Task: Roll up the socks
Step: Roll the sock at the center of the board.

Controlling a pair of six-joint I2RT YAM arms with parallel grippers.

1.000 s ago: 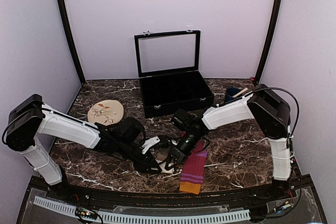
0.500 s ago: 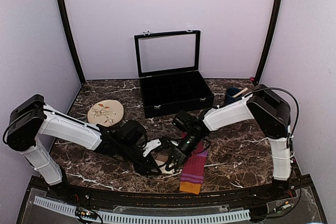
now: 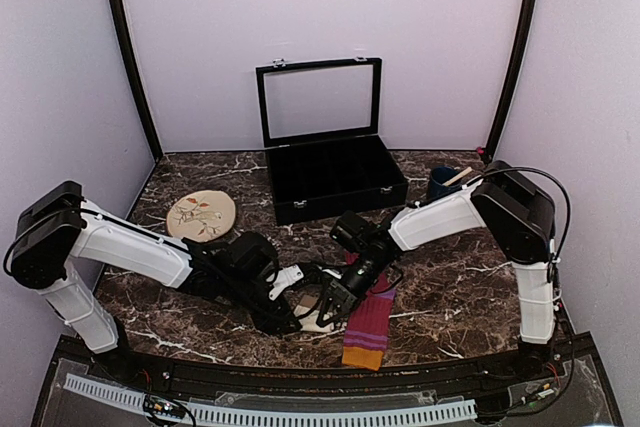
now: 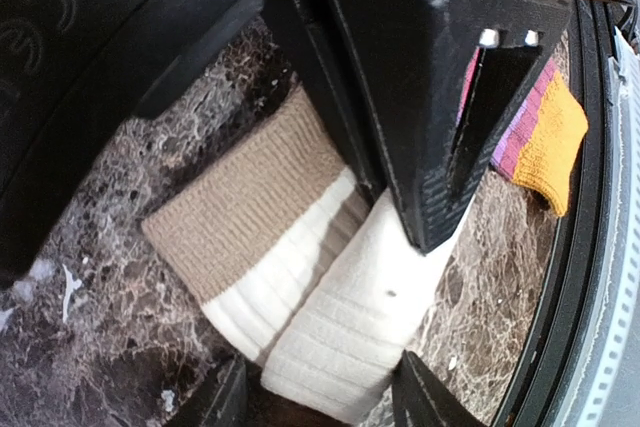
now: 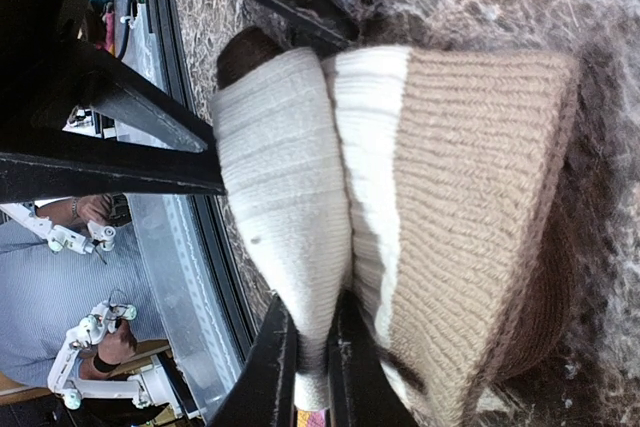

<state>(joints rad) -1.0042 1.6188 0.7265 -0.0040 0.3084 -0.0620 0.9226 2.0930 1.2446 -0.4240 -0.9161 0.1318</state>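
The cream sock (image 3: 318, 315) with a brown band lies folded near the table's front between both grippers. In the left wrist view its folded cream end (image 4: 350, 337) sits between my left gripper's (image 4: 320, 399) fingers, which are closing on it. My right gripper (image 5: 312, 352) is shut, pinching a cream layer of the same sock (image 5: 300, 197) beside the brown cuff (image 5: 470, 207). From above, the left gripper (image 3: 302, 320) and the right gripper (image 3: 334, 301) almost touch. The magenta-purple striped sock (image 3: 367, 319) lies flat just to the right, orange cuff (image 4: 548, 142) toward the front edge.
An open black case (image 3: 335, 182) with a raised glass lid stands at the back centre. A round beige floral disc (image 3: 201, 214) lies at the left. A small blue object (image 3: 445, 181) sits at the back right. A ribbed white rail (image 3: 300, 412) runs along the front.
Both grippers have hardly moved, with the cream sock held by the right one. The magenta sock has not moved.
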